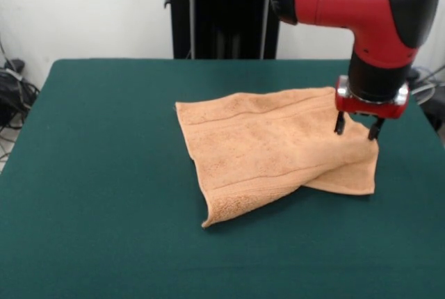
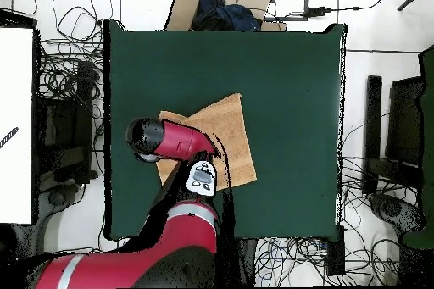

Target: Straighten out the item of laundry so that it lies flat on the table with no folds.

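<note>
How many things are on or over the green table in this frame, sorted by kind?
Peach-orange terry towel: 1, lying partly folded on the table
Robot gripper: 1, open, fingertips at the towel's edge
Other loose items on the table: 0
Total: 2

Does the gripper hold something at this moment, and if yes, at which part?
No, it holds nothing. The gripper is at the right edge of the towel, fingers spread, with nothing between them.
</note>
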Controlling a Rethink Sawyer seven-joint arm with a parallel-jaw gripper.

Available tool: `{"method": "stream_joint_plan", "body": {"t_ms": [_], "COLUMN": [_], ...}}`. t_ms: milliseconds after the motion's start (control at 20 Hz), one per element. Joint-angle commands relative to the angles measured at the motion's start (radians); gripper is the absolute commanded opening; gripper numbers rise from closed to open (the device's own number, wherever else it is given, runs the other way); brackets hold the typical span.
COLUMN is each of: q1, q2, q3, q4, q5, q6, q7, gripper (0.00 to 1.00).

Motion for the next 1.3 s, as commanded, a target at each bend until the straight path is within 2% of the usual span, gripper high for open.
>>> {"method": "stream_joint_plan", "body": {"t_ms": [50,500,900,1200,1300], "q1": [0.025,0.015,0.011,0.080,0.079], "q2": [0.039,0.104,0.102,0.071,0.072], "q3": [-0.020,-0.004,-0.004,-0.090,-0.088], "q4": [-0.098,-0.190,-0.179,-0.166,-0.164], "q5": [-0.043,-0.049,-0.055,-0.058,-0.052], "q6": [0.028,0.038,0.024,0.025,0.020], "q7": [0.168,0.136,0.130,0.205,0.198], "gripper": [1.00,1.00,1.00,1.00,1.00]}}
